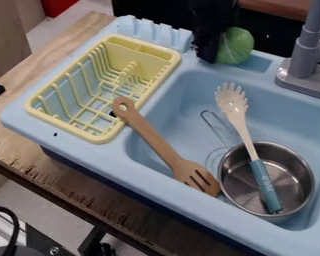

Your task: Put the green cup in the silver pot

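The black gripper (207, 46) hangs at the top centre, over the back rim of the blue toy sink. Directly at its right side is the green cup (235, 46), its rounded outside towards the camera and its left part hidden by the gripper. Whether the gripper grasps the cup cannot be made out. The silver pot (293, 172) stands upright in the front right of the basin, its wire handle towards the back left. A pasta server (237, 116) leans in the pot with its teal handle end down inside.
A wooden slotted spatula (152, 136) lies across the basin's left edge, its slotted end beside the pot. The yellow dish rack (39, 112) sits on the sink's left part. A grey faucet (304, 57) rises at the back right. The sink rests on a wooden counter (14, 145).
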`<move>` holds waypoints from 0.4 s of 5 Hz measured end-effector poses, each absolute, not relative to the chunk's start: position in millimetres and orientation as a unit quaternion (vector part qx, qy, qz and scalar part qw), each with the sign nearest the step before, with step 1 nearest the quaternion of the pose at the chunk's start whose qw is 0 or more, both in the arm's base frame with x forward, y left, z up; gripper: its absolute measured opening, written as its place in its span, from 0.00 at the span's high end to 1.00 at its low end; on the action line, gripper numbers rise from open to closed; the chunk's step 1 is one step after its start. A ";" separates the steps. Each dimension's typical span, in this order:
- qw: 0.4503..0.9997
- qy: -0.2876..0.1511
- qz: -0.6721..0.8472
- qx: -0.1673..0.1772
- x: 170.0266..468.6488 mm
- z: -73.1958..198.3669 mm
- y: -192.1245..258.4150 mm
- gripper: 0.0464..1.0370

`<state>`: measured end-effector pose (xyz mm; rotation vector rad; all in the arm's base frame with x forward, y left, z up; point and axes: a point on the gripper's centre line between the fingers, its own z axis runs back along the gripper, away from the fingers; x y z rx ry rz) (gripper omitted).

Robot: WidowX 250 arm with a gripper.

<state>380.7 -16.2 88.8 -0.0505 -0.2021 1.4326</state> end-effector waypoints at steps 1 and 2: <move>0.748 -0.084 0.658 -0.019 379.8 93.3 -16.1 0.49; 0.748 -0.088 0.657 -0.022 377.0 105.4 -12.4 0.49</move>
